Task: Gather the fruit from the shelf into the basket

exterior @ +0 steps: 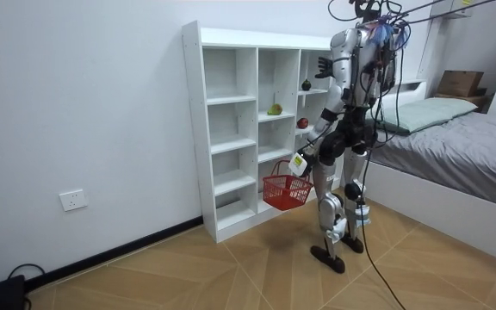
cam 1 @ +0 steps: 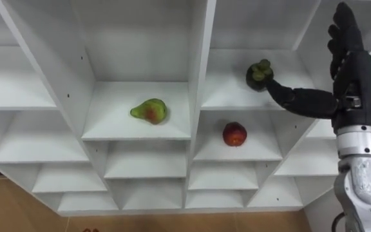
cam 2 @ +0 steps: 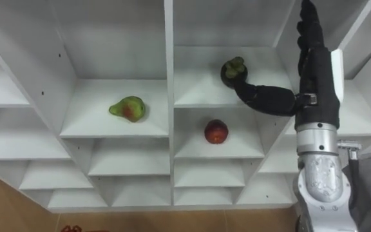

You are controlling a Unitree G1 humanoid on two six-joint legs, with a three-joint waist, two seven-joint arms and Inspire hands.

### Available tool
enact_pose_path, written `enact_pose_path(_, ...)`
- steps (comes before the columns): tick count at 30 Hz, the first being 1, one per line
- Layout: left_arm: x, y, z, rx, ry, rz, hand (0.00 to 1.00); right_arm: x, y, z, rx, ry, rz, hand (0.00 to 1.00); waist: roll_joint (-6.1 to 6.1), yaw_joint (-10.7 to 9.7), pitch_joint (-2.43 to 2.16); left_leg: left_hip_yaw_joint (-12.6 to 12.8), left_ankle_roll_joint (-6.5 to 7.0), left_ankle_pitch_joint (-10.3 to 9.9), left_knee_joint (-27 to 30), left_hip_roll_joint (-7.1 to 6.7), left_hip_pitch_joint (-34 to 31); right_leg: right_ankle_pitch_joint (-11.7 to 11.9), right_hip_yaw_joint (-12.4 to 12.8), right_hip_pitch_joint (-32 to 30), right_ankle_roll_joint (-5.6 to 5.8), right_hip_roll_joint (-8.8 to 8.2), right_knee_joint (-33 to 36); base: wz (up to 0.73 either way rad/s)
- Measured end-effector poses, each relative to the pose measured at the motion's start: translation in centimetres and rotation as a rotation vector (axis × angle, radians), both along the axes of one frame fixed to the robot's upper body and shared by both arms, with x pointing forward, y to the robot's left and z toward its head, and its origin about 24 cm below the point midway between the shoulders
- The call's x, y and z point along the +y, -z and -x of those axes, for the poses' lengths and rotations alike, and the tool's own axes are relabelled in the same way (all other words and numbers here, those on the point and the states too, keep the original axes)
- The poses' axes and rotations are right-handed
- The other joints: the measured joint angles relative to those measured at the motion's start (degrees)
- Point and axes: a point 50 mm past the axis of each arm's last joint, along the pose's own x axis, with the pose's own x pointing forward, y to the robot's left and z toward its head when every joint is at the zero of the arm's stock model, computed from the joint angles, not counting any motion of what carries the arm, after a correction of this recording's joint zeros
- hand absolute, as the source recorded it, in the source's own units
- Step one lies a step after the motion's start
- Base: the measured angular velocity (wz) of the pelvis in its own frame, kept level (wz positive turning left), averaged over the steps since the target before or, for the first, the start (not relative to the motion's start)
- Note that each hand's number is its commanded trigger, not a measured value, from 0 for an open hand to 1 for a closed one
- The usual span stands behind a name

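Note:
I stand in front of a white closet (exterior: 194,129) of open shelves. A dark round fruit with a green cap (cam 1: 258,72) sits on an upper shelf in the right column. My right hand (cam 1: 353,77) is raised beside it, open, fingers pointing forward, and its thumb reaches to the fruit's lower right side. One shelf lower lies a red fruit (cam 1: 234,133). A green pear with a red blush (cam 1: 149,111) lies in the middle column. My left hand (exterior: 300,164) hangs low, holding a red basket (exterior: 287,191) by its handle.
Vertical shelf dividers (cam 1: 198,71) separate the columns; the lower shelves (cam 1: 147,164) hold nothing. A bed (exterior: 455,138) with a cardboard box (exterior: 459,82) stands behind me at the room view's right. The floor is wood (exterior: 188,275).

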Motion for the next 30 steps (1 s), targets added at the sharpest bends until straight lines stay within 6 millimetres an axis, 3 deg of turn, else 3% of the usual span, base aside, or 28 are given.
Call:
enact_pose_path(7, 0.2, -0.1, -0.1, -0.003, -0.007, -0.003, 1.0, -0.2, -0.2, -1.3, -0.003, 0.004, -0.001, 0.0, -0.3, 0.12, 0.17, -0.75, 0.0, 0.0, 0.4, 0.02, -0.34, 0.0, -0.52, 0.29, 0.0, 0.01, -0.12, 0.05)
enact_pose_path(14, 0.2, -0.3, -0.6, -0.026, -0.004, -0.012, 1.0, -0.2, 0.7, -1.5, 0.041, -0.004, -0.021, 0.0, 0.52, 0.36, 0.65, -1.64, -0.01, 0.01, 0.43, 0.02, -0.42, 0.0, -1.66, 0.56, 0.0, -0.08, -0.13, 0.07)
enact_pose_path(19, 0.2, -0.3, -0.5, -0.024, -0.008, -0.023, 1.0, -0.4, 1.2, -1.5, 0.065, 0.003, -0.021, 0.0, 0.54, 1.31, 0.56, -1.69, -0.03, 0.03, 0.63, 0.03, -0.5, 0.0, -1.71, 0.6, 0.0, -0.09, -0.1, 0.01)
enact_pose_path(25, 0.3, -0.2, -0.3, -0.019, -0.01, -0.024, 1.0, -0.4, 1.3, -1.5, 0.072, -0.004, -0.02, 0.0, 0.04, 1.74, -0.11, -1.78, -0.03, 0.03, 0.79, 0.0, -0.44, 0.01, -1.8, 0.85, -0.02, -0.13, -0.03, 0.0)
enact_pose_path(30, 0.3, -0.2, -0.1, -0.005, -0.015, -0.022, 1.0, -0.3, 1.4, -1.5, 0.074, -0.005, -0.02, 0.0, 0.04, 1.9, -0.12, -1.87, -0.02, 0.04, 0.86, -0.01, -0.42, 0.01, -2.0, 0.97, -0.03, -0.17, -0.03, 0.0)
